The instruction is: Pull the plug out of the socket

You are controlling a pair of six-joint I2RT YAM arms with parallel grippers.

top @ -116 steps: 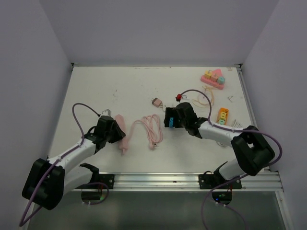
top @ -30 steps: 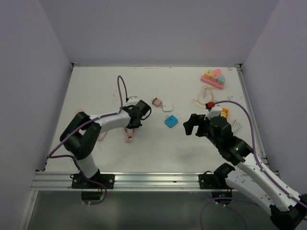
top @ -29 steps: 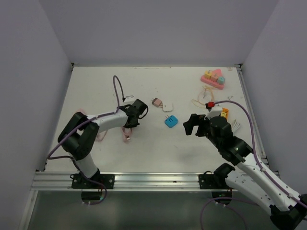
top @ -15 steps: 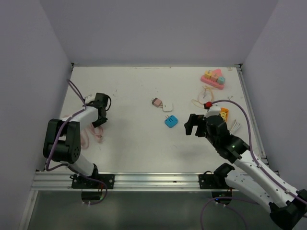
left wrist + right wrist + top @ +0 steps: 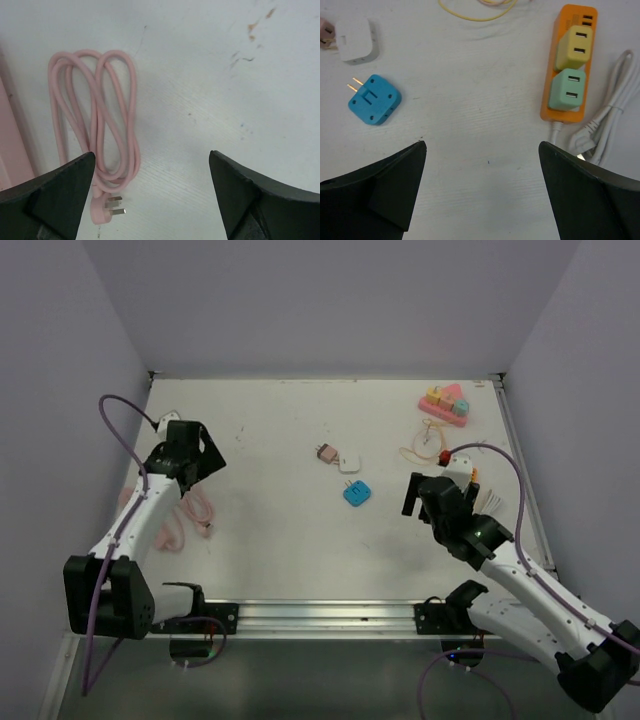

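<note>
The left arm is reaching from its base up the left edge of the table, elbow low and wrist tipped down, so the left gripper is hanging over the left side, above a coiled pink cable. The right arm is stretching up and leftward from its base, and the right gripper is hovering above the table between the blue plug and the orange socket strip. The overhead view is hiding most of that strip behind the right arm. The right wrist view is showing it whole: the orange socket strip is carrying a yellow adapter and a green adapter, with a white cable trailing from its near end. The blue plug is lying loose on the table, prongs pointing up-left, well apart from the strip and near a white adapter. There the right gripper is showing its fingers spread wide with nothing between them. Only the left wrist view is showing the left gripper spread and empty too, above a coiled pink cable whose plug is lying beside the left finger.
</note>
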